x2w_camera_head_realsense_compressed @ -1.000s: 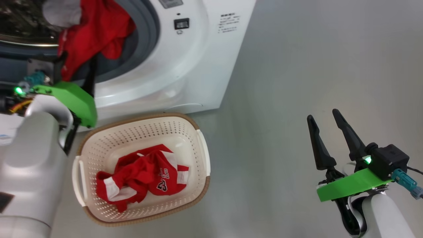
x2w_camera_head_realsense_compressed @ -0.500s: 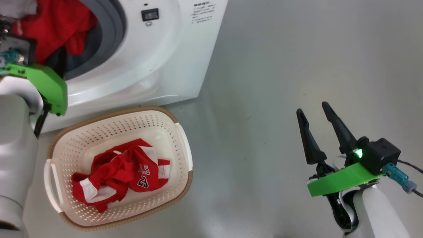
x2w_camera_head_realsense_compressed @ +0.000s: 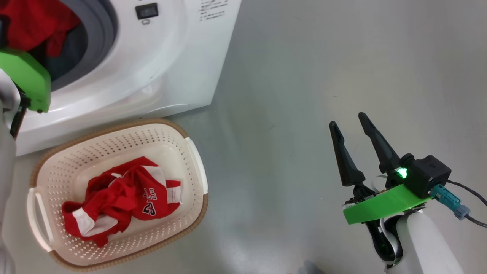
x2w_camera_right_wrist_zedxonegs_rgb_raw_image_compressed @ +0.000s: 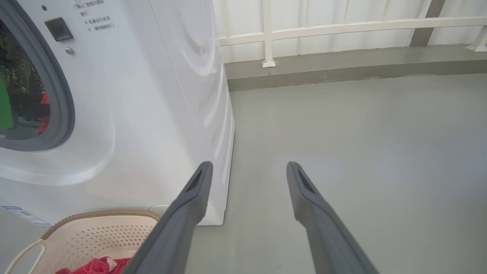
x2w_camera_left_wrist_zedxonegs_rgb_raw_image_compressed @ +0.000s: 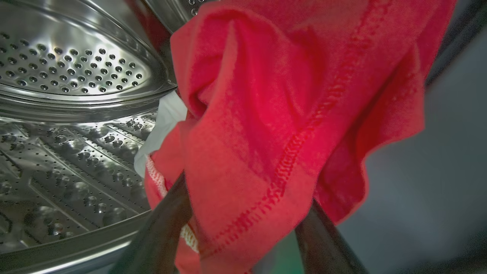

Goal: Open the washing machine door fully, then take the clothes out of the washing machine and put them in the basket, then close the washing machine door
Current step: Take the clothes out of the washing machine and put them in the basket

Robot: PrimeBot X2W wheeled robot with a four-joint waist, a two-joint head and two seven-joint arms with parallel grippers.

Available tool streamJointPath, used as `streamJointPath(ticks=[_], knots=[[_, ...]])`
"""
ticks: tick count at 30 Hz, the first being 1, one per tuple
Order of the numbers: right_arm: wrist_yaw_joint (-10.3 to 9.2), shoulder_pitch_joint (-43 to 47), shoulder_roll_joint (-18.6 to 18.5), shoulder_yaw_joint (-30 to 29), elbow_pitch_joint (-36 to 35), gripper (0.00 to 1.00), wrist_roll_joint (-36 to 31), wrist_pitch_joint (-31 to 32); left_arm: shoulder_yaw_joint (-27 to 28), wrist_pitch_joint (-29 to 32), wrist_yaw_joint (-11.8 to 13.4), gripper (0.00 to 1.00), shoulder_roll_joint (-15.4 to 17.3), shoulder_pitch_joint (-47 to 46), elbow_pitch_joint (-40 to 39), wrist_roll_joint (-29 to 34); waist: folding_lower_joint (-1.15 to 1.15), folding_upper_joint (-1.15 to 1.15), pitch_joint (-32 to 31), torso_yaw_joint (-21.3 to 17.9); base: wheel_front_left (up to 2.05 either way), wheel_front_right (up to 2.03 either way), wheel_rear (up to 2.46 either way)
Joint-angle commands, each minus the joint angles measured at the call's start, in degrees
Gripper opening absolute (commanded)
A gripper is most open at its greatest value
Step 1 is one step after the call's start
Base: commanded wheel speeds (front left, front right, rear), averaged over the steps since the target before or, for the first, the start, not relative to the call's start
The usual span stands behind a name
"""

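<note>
A few short lines of small dark print are seen on the white front of the washing machine point(x2w_camera_right_wrist_zedxonegs_rgb_raw_image_compressed: 152, 95), ahead and to the left of the right gripper point(x2w_camera_right_wrist_zedxonegs_rgb_raw_image_compressed: 249, 164); they are too small to be read. A black square socket point(x2w_camera_right_wrist_zedxonegs_rgb_raw_image_compressed: 59, 29) is set beside them, and a blue label point(x2w_camera_right_wrist_zedxonegs_rgb_raw_image_compressed: 19, 214) is stuck low on the front. Dark characters edged in white are printed on the red clothes point(x2w_camera_head_realsense_compressed: 114, 205) in the basket point(x2w_camera_head_realsense_compressed: 114, 126); one looks like a 3, the rest cannot be made out.

The floor point(x2w_camera_head_realsense_compressed: 304, 76) is smooth, grey and slightly glossy. It is bounded, beyond the right gripper, by a low grey kerb and a white railing point(x2w_camera_right_wrist_zedxonegs_rgb_raw_image_compressed: 342, 26).

The right gripper is held above bare floor, fingers spread wide with nothing between them; the cream, brown-rimmed basket is well to its left. The left gripper point(x2w_camera_left_wrist_zedxonegs_rgb_raw_image_compressed: 247, 194) is at the mouth of the steel drum point(x2w_camera_left_wrist_zedxonegs_rgb_raw_image_compressed: 76, 57), its fingers wide apart. A red garment point(x2w_camera_left_wrist_zedxonegs_rgb_raw_image_compressed: 266, 114) with a stitched hem is draped between them, unpinched, and a white piece point(x2w_camera_left_wrist_zedxonegs_rgb_raw_image_compressed: 163, 121) is tucked behind it.
</note>
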Motion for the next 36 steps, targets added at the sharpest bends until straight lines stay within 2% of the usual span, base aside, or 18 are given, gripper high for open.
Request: streamJointPath(ticks=[1,8,9,10,11,12,22,27,31,36], knots=[[0.09,-0.4,0.02,1.37,-1.27,1.0,0.96,-0.27,0.49,-0.61,-0.16,1.0,2.42,-1.6,-0.55,-0.52,0.0,0.0,0.04,-0.25,0.0,0.0,0.0],[0.09,-0.57,0.38,2.3,-1.1,1.0,1.26,-0.27,-0.41,-1.25,-0.16,1.0,2.9,-2.3,0.28,-0.95,0.0,0.0,-0.01,-1.65,0.0,0.0,0.0],[0.09,-0.6,0.42,2.34,-1.1,1.0,1.3,-0.27,-0.4,-1.48,-0.16,0.92,2.98,-2.39,0.35,-1.08,0.0,0.0,-0.02,-1.83,0.0,0.0,0.0],[0.09,-0.61,0.45,2.32,-1.12,1.0,1.33,-0.27,-0.4,-1.74,-0.16,0.49,3.05,-2.44,0.42,-1.19,0.0,0.0,-0.05,-1.99,0.0,0.0,0.0],[0.09,-0.59,0.48,2.28,-1.15,1.0,1.36,-0.27,-0.29,-2.03,-0.16,0.18,3.06,-2.48,0.47,-1.42,0.0,0.0,-0.09,-2.14,0.0,0.0,0.0],[0.09,-0.54,0.5,2.26,-1.17,1.0,1.39,-0.27,-0.27,-2.23,-0.16,0.0,3.08,-2.49,0.53,-1.58,0.0,0.0,-0.12,-2.26,0.0,0.0,0.0],[0.09,-0.23,0.66,1.68,-1.12,1.0,1.18,-0.27,1.36,-4.74,0.62,0.0,2.43,-2.29,0.8,-4.26,0.0,0.0,-0.83,-1.9,0.0,0.0,0.0],[0.09,-0.15,0.35,1.35,-1.1,1.0,1.0,-0.27,5.31,-5.63,1.22,0.0,1.2,-0.77,-0.34,-8.48,0.0,0.0,-1.96,-0.79,0.0,0.0,0.0],[0.09,0.24,-0.19,0.88,-1.28,1.0,0.94,-0.27,9.12,-5.75,1.87,0.0,0.78,2.14,-5.61,-11.25,0.0,0.0,-3.09,0.3,0.0,0.0,0.0],[0.09,0.69,-0.81,0.5,-1.51,1.0,0.78,-0.27,13.43,-5.77,2.9,0.0,0.7,8.04,-13.83,-11.82,0.0,0.0,-4.39,1.63,0.0,0.0,0.0]])
